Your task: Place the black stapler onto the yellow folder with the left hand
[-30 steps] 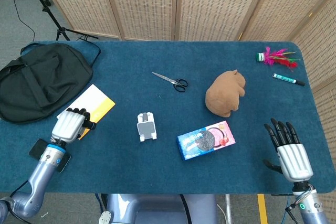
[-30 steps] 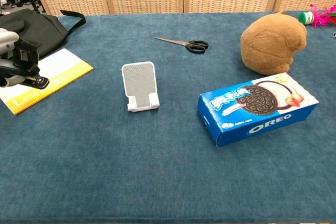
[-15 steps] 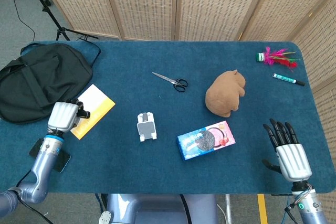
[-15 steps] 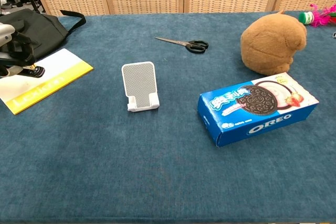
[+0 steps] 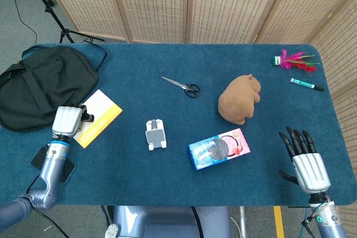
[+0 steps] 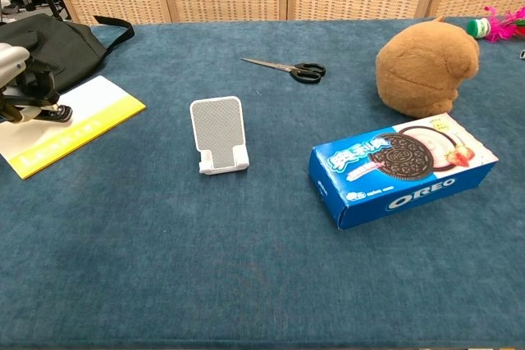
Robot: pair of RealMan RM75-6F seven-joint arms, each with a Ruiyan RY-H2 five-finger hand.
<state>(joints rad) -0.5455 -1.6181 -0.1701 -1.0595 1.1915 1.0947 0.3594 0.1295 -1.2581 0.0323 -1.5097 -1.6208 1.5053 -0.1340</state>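
The yellow folder [image 5: 104, 114] lies at the table's left, beside the black bag. My left hand [image 5: 67, 121] is over the folder's left part, fingers curled around the black stapler [image 5: 87, 117], of which only a small dark tip shows. In the chest view the black stapler [image 6: 54, 111] sits low on the yellow folder [image 6: 90, 112], still gripped by the left hand [image 6: 20, 81]; I cannot tell whether it touches the folder. My right hand [image 5: 304, 159] hovers near the front right edge with its fingers spread and empty.
A black bag [image 5: 42, 85] lies behind the folder. A dark phone [image 5: 40, 159] lies under my left forearm. A white phone stand [image 5: 155, 134], scissors [image 5: 181, 86], a brown plush [image 5: 240, 98], an Oreo box [image 5: 218, 149], a feather shuttlecock [image 5: 294, 61] and a marker [image 5: 306, 85] are spread across the table.
My left hand carried the stapler from the folder's near edge back and to the left, over the folder, and then shifted only slightly. The right hand stayed put.
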